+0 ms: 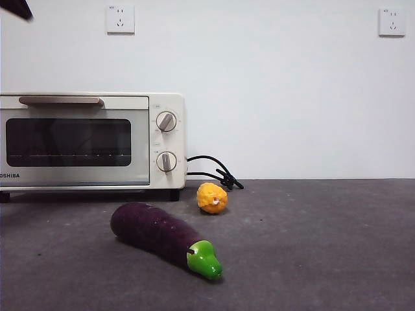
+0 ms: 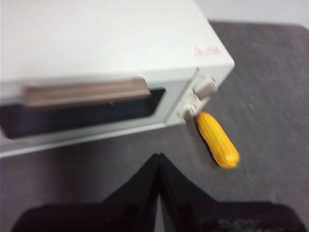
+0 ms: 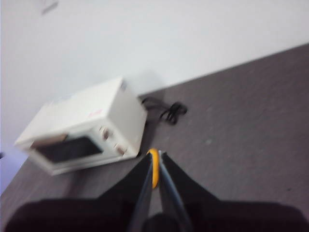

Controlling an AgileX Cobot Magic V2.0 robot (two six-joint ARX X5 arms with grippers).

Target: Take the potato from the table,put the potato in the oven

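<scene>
Oven [image 1: 91,141] door shut, at worktop [image 1: 324,246] back left, no potato visible, long yellow vegetable [image 1: 212,197] by oven corner, eggplant [image 1: 165,239] in front, left tool [image 2: 159,162] and right tool [image 3: 155,162] both closed, empty, raised.

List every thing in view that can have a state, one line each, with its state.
oven, door closed.
eggplant, lying on its side on the table, ungripped.
long yellow vegetable, resting on the table beside the oven, ungripped.
cord, lying loose behind the yellow vegetable; plug not visible.
left gripper, shut, empty, facing the oven door.
right gripper, above the table, holding nothing.
potato, not in view.
</scene>
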